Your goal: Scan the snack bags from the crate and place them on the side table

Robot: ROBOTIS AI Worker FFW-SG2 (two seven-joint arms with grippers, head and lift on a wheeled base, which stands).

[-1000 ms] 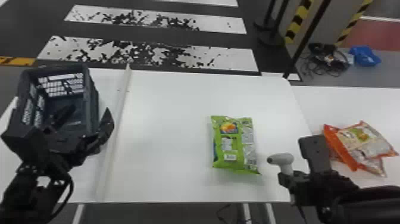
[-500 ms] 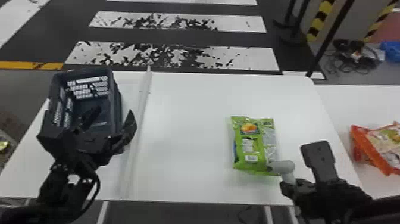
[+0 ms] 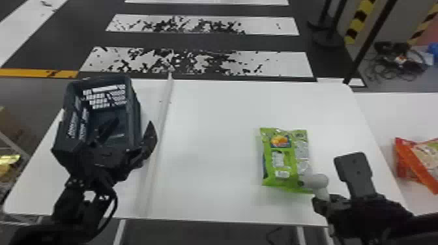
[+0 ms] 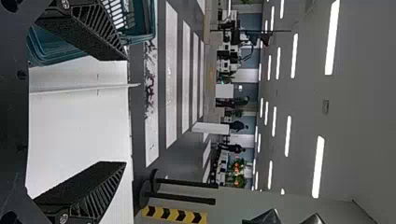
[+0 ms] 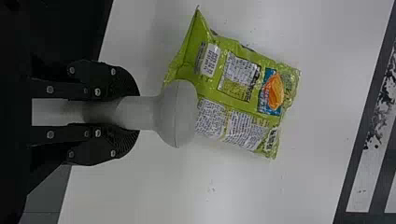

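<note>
We see green plastic snack bag (image 3: pixel 284 159) printed side up towards near right corner of white worktop (image 3: pixel 211 146), presumably for reading; right hand (image 5: pixel 137 113) grips grey round-headed scanner (image 5: pixel 176 113), aimed bagward. Left hand (image 4: pixel 125 109) open beside dark latticed crate (image 3: pixel 134 110).

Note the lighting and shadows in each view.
Head view: soft shadow on the white table along the near edge of the green bag; left wrist view: ceiling lights glare white; right wrist view: the scanner has a pale head, its handle darker between the fingers of the right claw.
</note>
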